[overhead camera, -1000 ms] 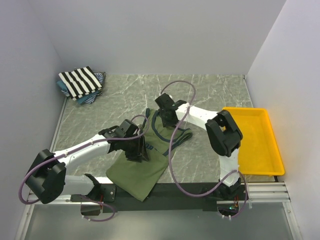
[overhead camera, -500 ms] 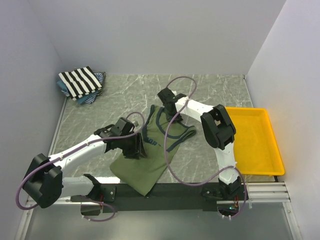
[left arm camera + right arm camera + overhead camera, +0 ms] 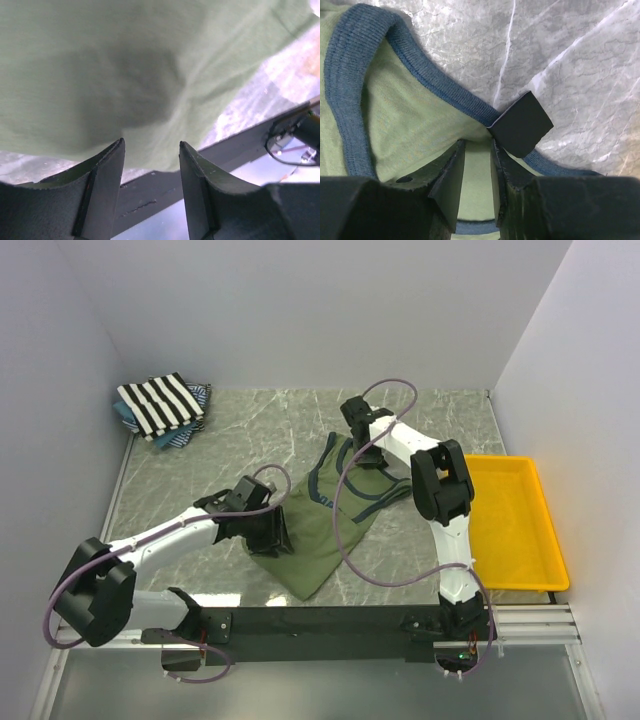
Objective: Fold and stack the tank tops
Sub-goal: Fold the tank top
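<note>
The olive green tank top (image 3: pixel 318 532) lies stretched diagonally across the middle of the table, navy straps toward the back. My right gripper (image 3: pixel 366 444) is at its strap end. In the right wrist view that gripper (image 3: pixel 476 143) is slightly open over the olive cloth (image 3: pixel 405 110) beside the navy trim (image 3: pixel 420 65) and a black label (image 3: pixel 520 125). My left gripper (image 3: pixel 276 534) sits at the shirt's left edge. Seen from the left wrist, it (image 3: pixel 151 142) stands open, with the cloth (image 3: pixel 125 65) just beyond the tips. A striped tank top (image 3: pixel 160 403) tops a pile on blue patterned ones (image 3: pixel 192 428).
A yellow tray (image 3: pixel 500 462) stands at the right edge of the table, next to the right arm. The folded pile sits in the back left corner against the wall. The black rail (image 3: pixel 165 195) of the near table edge lies just beyond the shirt's hem.
My right gripper has moved toward the back right, dragging the olive tank top away from the near edge. The left gripper shifted only slightly.
</note>
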Controlling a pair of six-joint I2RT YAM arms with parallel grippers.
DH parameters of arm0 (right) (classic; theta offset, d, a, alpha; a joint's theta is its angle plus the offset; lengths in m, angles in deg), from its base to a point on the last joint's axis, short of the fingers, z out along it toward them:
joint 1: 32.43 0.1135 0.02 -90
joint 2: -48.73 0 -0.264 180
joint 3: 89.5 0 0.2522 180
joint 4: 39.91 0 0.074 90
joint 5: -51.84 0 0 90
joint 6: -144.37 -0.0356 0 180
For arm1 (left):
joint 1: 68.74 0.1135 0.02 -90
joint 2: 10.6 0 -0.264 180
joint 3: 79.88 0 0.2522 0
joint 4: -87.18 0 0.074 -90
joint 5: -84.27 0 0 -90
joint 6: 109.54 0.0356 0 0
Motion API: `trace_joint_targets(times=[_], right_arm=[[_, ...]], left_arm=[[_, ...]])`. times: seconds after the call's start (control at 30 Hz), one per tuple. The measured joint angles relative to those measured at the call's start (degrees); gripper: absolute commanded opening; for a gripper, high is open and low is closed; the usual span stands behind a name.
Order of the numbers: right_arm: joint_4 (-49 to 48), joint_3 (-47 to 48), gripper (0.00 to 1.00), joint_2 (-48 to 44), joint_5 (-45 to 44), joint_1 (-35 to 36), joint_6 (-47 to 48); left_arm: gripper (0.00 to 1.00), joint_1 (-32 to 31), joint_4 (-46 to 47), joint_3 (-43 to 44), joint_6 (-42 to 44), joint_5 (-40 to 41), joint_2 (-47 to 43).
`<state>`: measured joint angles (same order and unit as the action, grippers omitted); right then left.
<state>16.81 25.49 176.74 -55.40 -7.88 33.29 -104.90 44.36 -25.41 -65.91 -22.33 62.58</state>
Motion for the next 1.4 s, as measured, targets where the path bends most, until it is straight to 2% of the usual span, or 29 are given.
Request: trace_joint_targets(times=[0.17,0.37,0.47,0.63,0.77,0.9,0.93,1.1,1.4], right_arm=[[-1.7,-2.6,0.38,-1.8,0.9,-0.4,-1.0],[-4.9,-15.2,0.40,-14.6,1.7,1.6,-1.6],[-7.0,-19.0,0.41,-22.5,1.8,6.5,-1.4],[-11.6,-25.6,0.41,-32.1,2.6,23.6,-1.1],[-12.5,-30.5,0.42,-33.1,3.6,35.2,-1.9],[-11.4,-32.6,0.42,-32.8,3.1,42.6,-3.0],[-11.5,-32.6,0.43,-32.6,2.7,44.2,-3.2],[-11.1,-32.6,0.45,-31.6,0.8,49.9,-4.2],[-9.9,-32.6,0.47,-29.6,-1.9,56.2,-6.6]], left_arm=[[0.57,3.0,0.6,-1.9,-1.9,3.4,-0.2],[0.59,11.1,-0.2,-1.9,-4.3,9.2,-6.1],[0.58,14.7,-2.3,-1.8,-5.9,12.9,-8.5],[0.53,16.7,-6.0,-1.9,-8.8,15.5,-8.9],[0.52,16.7,-6.9,-3.4,-11.7,16.0,-10.0],[0.54,16.7,-8.1,-6.5,-14.5,16.5,-13.4],[0.58,16.7,-8.1,-7.4,-15.1,16.4,-13.9],[0.65,16.9,-5.8,-11.3,-17.0,15.2,-14.2],[0.65,17.1,0.2,-14.8,-18.4,13.8,-13.9]])
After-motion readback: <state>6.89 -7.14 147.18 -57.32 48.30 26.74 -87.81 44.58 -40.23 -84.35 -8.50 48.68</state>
